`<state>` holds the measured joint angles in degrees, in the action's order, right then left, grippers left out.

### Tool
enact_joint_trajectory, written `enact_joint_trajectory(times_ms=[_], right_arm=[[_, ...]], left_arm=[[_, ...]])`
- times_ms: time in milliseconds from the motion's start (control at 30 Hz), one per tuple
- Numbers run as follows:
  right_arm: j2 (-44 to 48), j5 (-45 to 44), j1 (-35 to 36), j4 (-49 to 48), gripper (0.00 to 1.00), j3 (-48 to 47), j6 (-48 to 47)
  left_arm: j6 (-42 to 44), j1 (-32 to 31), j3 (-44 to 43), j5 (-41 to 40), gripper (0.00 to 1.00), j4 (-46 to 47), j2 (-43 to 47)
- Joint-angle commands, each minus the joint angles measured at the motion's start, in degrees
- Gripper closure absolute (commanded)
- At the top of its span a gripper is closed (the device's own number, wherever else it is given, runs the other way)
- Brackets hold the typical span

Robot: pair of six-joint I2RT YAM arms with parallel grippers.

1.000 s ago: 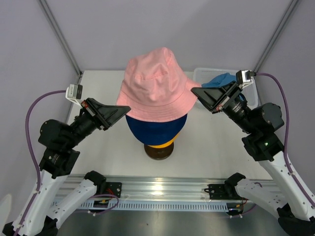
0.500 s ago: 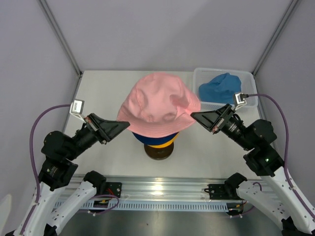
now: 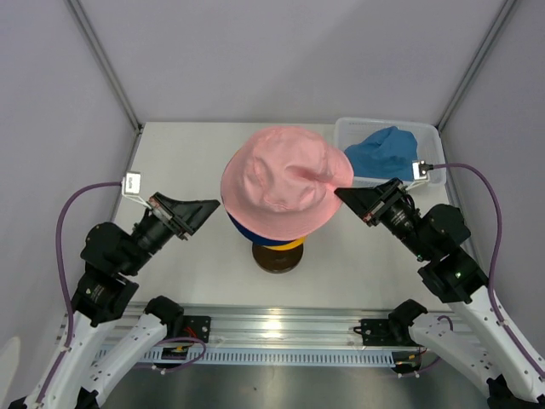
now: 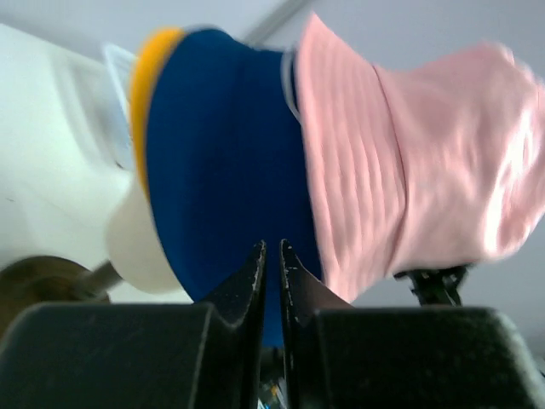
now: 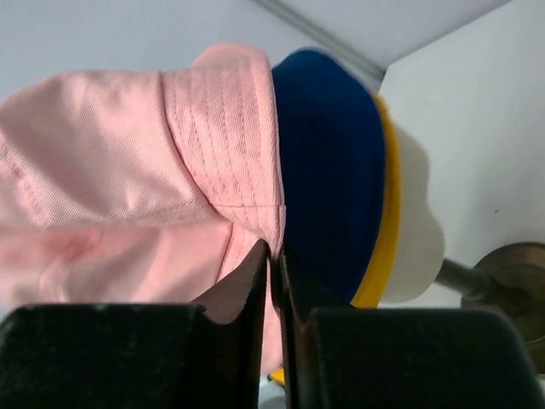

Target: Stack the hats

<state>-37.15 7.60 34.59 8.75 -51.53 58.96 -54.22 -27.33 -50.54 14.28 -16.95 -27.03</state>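
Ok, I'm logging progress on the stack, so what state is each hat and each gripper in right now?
pink hat: top of the stack.
navy hat: stacked, under the pink one.
yellow hat: bottom of the stack.
sky blue hat: in the basket, unstacked.
left gripper: shut, nothing visibly held.
right gripper: shut, tips at the pink brim.

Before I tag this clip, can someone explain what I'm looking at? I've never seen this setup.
A robot's left arm and right arm stand at a white table. The wide picture looks down from above and behind them. The other two come from a camera on each wrist, with its own fingers in the foreground. A cream mannequin head wears three bucket hats: a yellow hat lowest, a navy hat over it, a pink hat on top. A sky-blue hat lies in the white basket at the back right. The right gripper appears to pinch the pink brim's edge. The left gripper is nearly closed beside the stack, apparently holding nothing.
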Motion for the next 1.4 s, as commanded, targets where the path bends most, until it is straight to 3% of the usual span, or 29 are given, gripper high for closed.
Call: enact_joint_trajectory(times_ms=[0,133,267,433,533,633,867,1167,1200,1367], right_arm=[[-0.9,-9.5,-1.0,-0.1,0.87,-3.0,-4.8],[-2.6,-10.0,-1.0,-3.8,0.68,-4.9,-6.7],[-4.2,-8.9,-1.0,-7.4,0.68,-4.6,-6.1],[-6.0,-8.9,-1.1,-10.1,0.68,-4.5,-6.2],[-7.1,-9.5,-1.1,-10.9,0.65,-4.4,-6.8],[-7.9,-10.1,-1.1,-12.1,0.6,-4.3,-7.4],[-9.9,-9.8,-1.2,-14.0,0.59,-4.9,-7.9],[-12.0,-9.5,-1.5,-15.5,0.59,-5.1,-8.1],[-12.6,-9.4,-1.5,-15.8,0.59,-5.2,-8.0],[-14.1,-8.2,-1.6,-17.8,0.6,-5.5,-6.6]], left_arm=[[3.6,0.7,-3.8,-9.6,0.88,-0.1,-0.3],[3.4,0.7,-4.8,-9.5,0.88,2.4,-2.1],[3.2,0.7,-5.3,-7.9,0.83,4.8,-4.4],[6.4,0.7,-8.8,-6.7,0.42,6.8,-6.8],[7.4,0.7,-10.9,-2.6,0.26,7.5,-8.9],[5.2,0.8,-11.2,1.7,0.2,10.9,-10.7],[2.0,0.7,-12.7,5.9,0.21,11.7,-17.5],[3.1,0.7,-11.7,-4.7,0.16,7.0,-14.8],[3.0,0.8,-11.4,-4.3,0.18,8.7,-14.5],[-0.3,0.8,-12.5,1.2,0.47,10.0,-16.7]])
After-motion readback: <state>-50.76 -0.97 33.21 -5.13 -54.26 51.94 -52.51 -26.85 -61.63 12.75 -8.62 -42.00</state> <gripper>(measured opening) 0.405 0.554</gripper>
